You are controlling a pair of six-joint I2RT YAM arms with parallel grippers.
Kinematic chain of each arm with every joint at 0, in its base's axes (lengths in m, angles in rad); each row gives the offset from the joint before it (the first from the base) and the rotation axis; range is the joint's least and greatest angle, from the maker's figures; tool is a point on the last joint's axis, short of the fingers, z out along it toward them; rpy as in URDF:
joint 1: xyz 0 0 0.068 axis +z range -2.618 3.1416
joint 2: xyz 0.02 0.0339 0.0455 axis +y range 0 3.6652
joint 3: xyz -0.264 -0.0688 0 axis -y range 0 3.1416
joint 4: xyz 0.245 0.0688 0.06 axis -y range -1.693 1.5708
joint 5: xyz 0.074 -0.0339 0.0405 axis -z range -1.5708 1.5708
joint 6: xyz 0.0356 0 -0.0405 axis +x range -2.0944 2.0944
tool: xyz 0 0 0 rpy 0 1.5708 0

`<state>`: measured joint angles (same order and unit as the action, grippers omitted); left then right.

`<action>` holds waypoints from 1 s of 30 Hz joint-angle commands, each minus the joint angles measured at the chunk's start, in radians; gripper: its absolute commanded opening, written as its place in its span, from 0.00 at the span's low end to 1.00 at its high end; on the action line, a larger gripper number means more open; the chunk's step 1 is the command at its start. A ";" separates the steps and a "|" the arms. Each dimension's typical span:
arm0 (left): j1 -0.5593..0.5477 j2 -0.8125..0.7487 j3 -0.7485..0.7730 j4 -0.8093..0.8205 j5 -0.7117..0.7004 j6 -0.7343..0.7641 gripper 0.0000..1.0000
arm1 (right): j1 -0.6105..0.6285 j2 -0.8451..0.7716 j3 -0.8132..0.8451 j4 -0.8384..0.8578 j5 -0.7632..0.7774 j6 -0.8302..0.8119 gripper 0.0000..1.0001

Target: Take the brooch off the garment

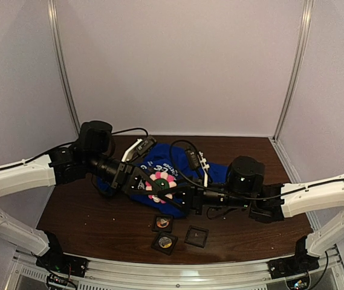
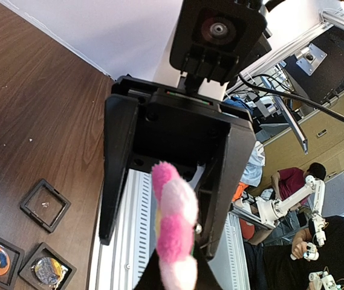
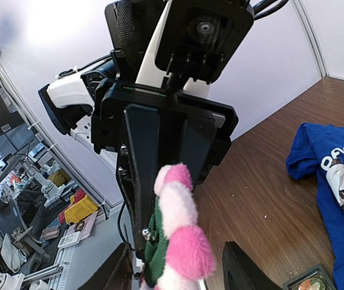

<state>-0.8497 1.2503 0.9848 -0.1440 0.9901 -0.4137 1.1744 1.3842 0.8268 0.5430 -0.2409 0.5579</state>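
Observation:
The brooch (image 1: 161, 184), a fluffy pink-and-white flower with a green back, hangs in the air between my two grippers, over the blue garment (image 1: 159, 158). My left gripper (image 2: 170, 275) is shut on the brooch (image 2: 175, 223) at its lower edge. Facing it, my right gripper (image 3: 181, 269) stands open with one finger on each side of the brooch (image 3: 181, 223) and a gap to both. No blue cloth clings to the flower in the wrist views. The garment (image 3: 335, 181) lies crumpled on the brown table.
Three small black square boxes lie near the table's front edge. Two hold round badges (image 1: 162, 223) (image 1: 165, 243) and one is empty (image 1: 196, 236). A metal rail (image 1: 172, 272) runs along the near edge. White walls close in the back and sides.

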 commanded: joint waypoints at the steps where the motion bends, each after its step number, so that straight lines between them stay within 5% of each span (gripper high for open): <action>1: 0.000 -0.002 -0.011 0.026 0.034 0.015 0.00 | -0.001 -0.001 -0.017 -0.012 0.040 0.015 0.50; 30: 0.000 0.001 -0.033 -0.006 -0.007 0.075 0.00 | -0.046 0.046 -0.008 -0.043 0.019 0.140 0.33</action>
<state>-0.8448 1.2514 0.9676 -0.1768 0.9382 -0.3576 1.1591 1.4185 0.8349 0.5320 -0.2810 0.6685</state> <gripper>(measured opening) 0.071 0.337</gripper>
